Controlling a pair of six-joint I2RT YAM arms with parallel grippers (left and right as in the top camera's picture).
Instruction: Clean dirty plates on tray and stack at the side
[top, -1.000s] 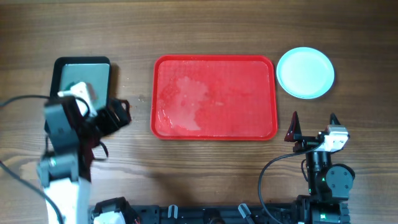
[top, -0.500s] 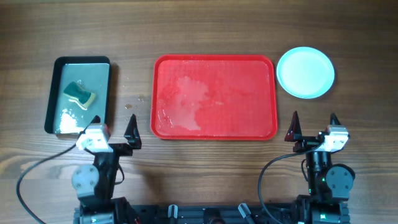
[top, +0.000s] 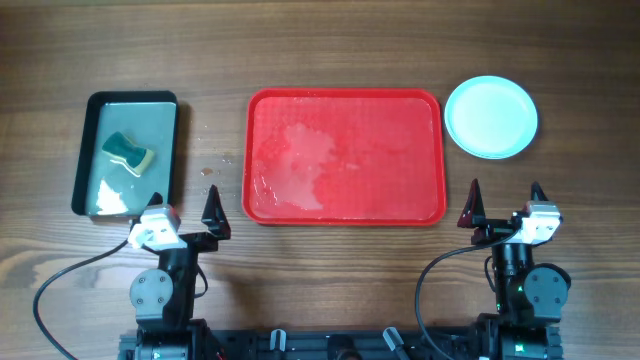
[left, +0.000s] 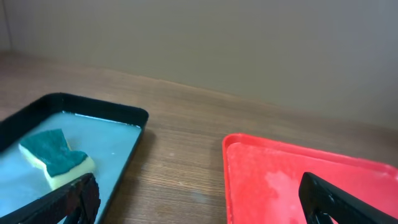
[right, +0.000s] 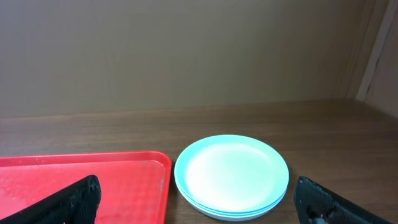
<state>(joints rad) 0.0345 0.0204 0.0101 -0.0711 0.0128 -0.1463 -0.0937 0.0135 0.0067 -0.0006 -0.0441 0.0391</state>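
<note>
While left gripper (top: 182, 200) and right gripper (top: 505, 186) gape wide, I see plates (top: 490, 117) stacked beside the tray (top: 345, 155). Its floor looks wet.

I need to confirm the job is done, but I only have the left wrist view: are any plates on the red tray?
Observer: No. Overhead, the tray is bare except for a wet sheen.
Operator: Where are they, then?
Observer: The plates sit stacked on the table just right of the tray, a pale turquoise one on top.
Operator: And the right arm?
Observer: The right gripper is open and empty, nearer the robot than the stack.
</note>
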